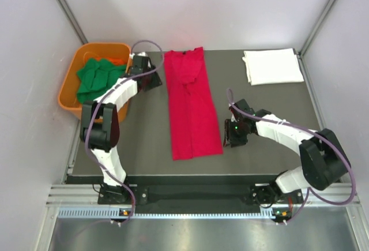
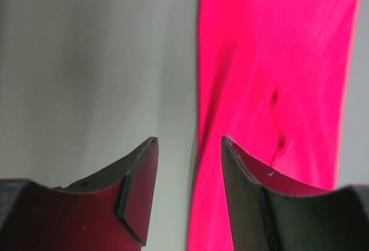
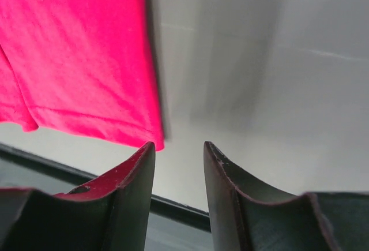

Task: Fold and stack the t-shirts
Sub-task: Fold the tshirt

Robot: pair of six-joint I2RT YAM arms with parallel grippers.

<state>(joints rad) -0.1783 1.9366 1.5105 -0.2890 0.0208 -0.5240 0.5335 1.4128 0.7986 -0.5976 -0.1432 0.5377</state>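
Note:
A bright red t-shirt [image 1: 189, 104] lies folded into a long narrow strip down the middle of the dark table [image 1: 271, 104]. My left gripper [image 1: 152, 80] sits at the strip's far left edge. In the left wrist view it [image 2: 188, 140] is open, nothing between its fingers, with the red cloth [image 2: 277, 60] just beyond its right finger. My right gripper [image 1: 230, 140] is beside the strip's near right corner. Its wrist view shows it [image 3: 179, 145] open and empty, the red hem corner [image 3: 75, 55] close to its left finger. A folded white t-shirt [image 1: 272, 66] lies at the back right. Green t-shirts [image 1: 95, 78] are bunched in the tub.
An orange plastic tub [image 1: 69, 83] stands on the table's back left corner, close behind the left arm. The table's near edge [image 3: 173, 208] runs just below the right gripper. Grey walls enclose the table on three sides.

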